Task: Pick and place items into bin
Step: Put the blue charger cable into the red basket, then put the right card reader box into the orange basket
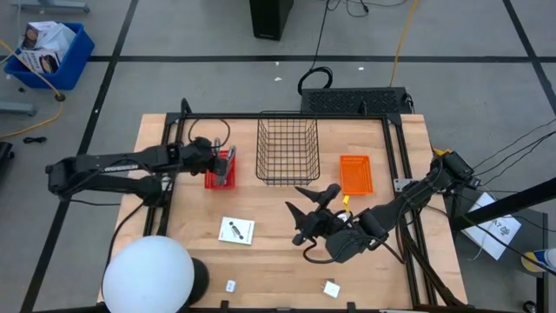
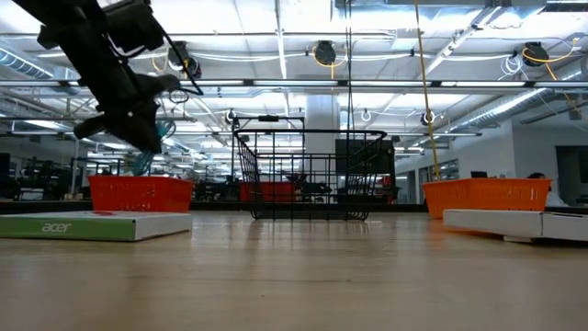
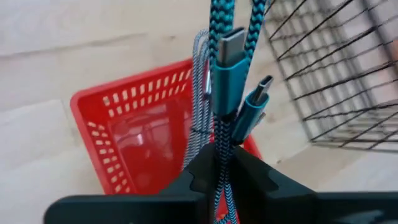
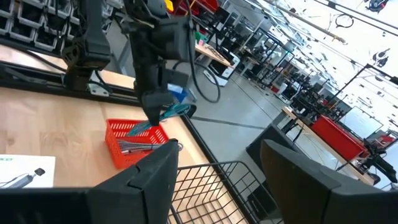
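Observation:
My left gripper point(image 1: 224, 165) point(image 3: 225, 169) hangs over the small red bin point(image 1: 220, 168) point(image 3: 134, 134), shut on a teal braided cable point(image 3: 227, 74) whose two metal plugs stick out past the fingers. A grey braided cable point(image 3: 199, 93) runs beside it over the bin; I cannot tell whether it is held too. The teal cable also shows in the low view point(image 2: 158, 129) and the right wrist view point(image 4: 174, 111). A white card point(image 1: 236, 229) and two tiny white blocks point(image 1: 231, 285) point(image 1: 331, 289) lie flat on the table. My right gripper point(image 1: 311, 202) point(image 4: 214, 186) is open above the table's middle. My left gripper pinches several strands of the folded teal cable point(image 3: 219, 155) between its two fingers. The fingers slant down from the table's left side. The plug ends point(image 3: 255, 102) reach out beyond the fingertips, and the cable is clear of the red bin below.
A black wire basket point(image 1: 287, 148) stands at the far middle, right of the red bin. An orange bin point(image 1: 355, 174) sits farther right. A white round object point(image 1: 148, 276) stands at the near left corner.

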`<action>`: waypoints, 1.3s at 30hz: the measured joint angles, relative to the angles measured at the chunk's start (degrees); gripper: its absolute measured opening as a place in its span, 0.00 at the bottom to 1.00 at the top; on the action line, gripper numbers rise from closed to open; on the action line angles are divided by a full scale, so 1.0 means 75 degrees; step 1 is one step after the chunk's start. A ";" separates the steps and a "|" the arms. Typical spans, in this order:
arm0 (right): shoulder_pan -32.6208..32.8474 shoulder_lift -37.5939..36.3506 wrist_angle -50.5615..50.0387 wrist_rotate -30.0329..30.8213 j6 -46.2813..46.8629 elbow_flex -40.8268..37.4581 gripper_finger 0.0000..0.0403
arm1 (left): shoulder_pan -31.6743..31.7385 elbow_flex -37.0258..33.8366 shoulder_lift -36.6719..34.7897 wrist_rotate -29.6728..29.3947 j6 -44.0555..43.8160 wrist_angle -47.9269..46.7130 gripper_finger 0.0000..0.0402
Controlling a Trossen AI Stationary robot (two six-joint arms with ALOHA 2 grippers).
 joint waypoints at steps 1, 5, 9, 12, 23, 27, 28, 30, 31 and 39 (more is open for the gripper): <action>0.0000 0.0000 0.0004 0.0001 0.0008 0.0000 0.55 | 0.0000 0.0000 0.0130 0.0001 0.0064 0.0084 0.08; 0.0000 0.0000 -0.0028 -0.0002 0.0134 0.0000 0.55 | -0.0003 0.0000 0.0595 0.0069 0.0157 0.0292 0.06; 0.0000 0.0000 -0.0141 -0.0002 0.0207 0.0000 0.55 | -0.0003 0.0000 0.0894 0.0069 0.0159 0.0370 0.15; 0.0000 0.0000 -0.0218 -0.0002 0.0302 0.0000 0.55 | -0.0003 0.0000 0.0988 0.0071 0.0151 0.0380 0.23; 0.0000 0.0006 -0.0423 -0.0005 0.0388 0.0000 0.55 | -0.0323 0.0000 0.0960 0.0481 0.0548 0.0753 0.45; 0.0006 0.0006 -0.0673 -0.0005 0.0376 0.0000 0.54 | -0.0652 0.0000 0.0960 0.0479 0.0582 0.0819 0.47; 0.0006 0.0006 -0.0770 -0.0008 0.0373 0.0000 0.54 | -0.0725 0.0000 0.0949 0.0479 0.0582 0.0818 0.47; 0.0006 0.0006 -0.1049 -0.0008 0.0438 0.0000 0.53 | -0.0889 0.0000 0.0890 0.0476 0.0589 0.0821 0.47; 0.0029 0.0006 -0.1188 -0.0008 0.0543 0.0000 0.54 | -0.0990 0.0000 0.0848 0.0473 0.0615 0.0829 0.47; 0.0302 0.0006 -0.2627 -0.0901 0.2401 0.0000 0.53 | -0.1944 0.0000 0.0074 -0.0109 0.0797 0.0957 0.47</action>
